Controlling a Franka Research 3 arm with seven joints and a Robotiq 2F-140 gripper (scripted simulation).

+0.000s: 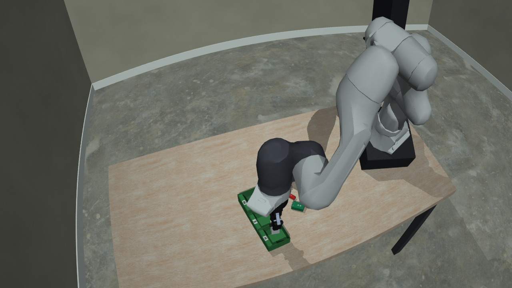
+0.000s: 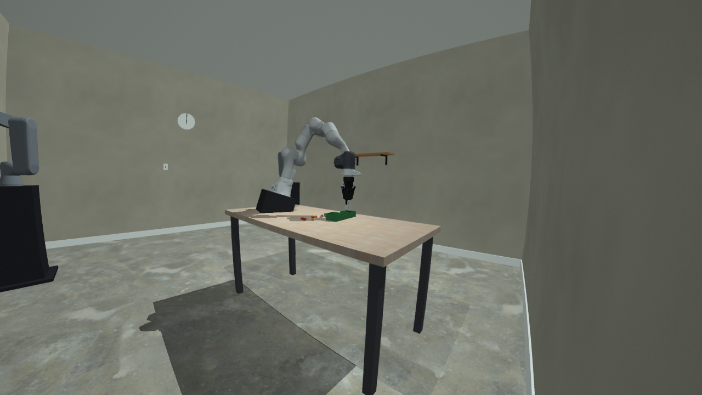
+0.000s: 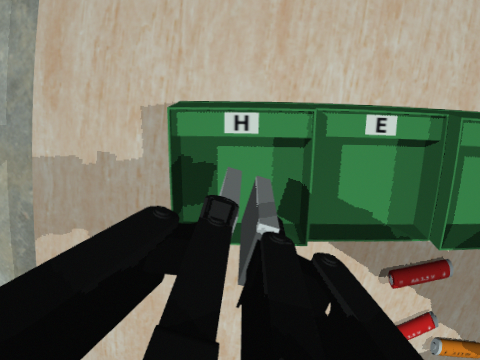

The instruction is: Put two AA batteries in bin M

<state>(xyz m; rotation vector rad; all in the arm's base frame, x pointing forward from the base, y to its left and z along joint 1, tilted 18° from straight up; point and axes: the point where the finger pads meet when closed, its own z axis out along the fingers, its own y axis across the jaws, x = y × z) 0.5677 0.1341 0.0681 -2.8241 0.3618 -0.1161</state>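
Three green bins stand joined in a row [image 1: 276, 245] [image 2: 339, 215]. In the wrist view I see the bin marked H [image 3: 200, 160], the bin marked E [image 3: 380, 174] and the edge of a third bin [image 3: 467, 180] whose label is cut off. My gripper [image 3: 241, 196] [image 1: 275, 227] [image 2: 347, 200] is partly open with nothing between the fingers and hangs above the H bin. Two red batteries [image 3: 420, 274] [image 3: 416, 326] and an orange battery [image 3: 456, 347] lie on the table beside the bins. The H and E bins are empty.
A small green box [image 1: 297, 205] lies on the wooden table [image 1: 171, 200] by a red battery [image 1: 292, 196], partly under my arm. The robot base [image 1: 388, 157] stands at the table's far right.
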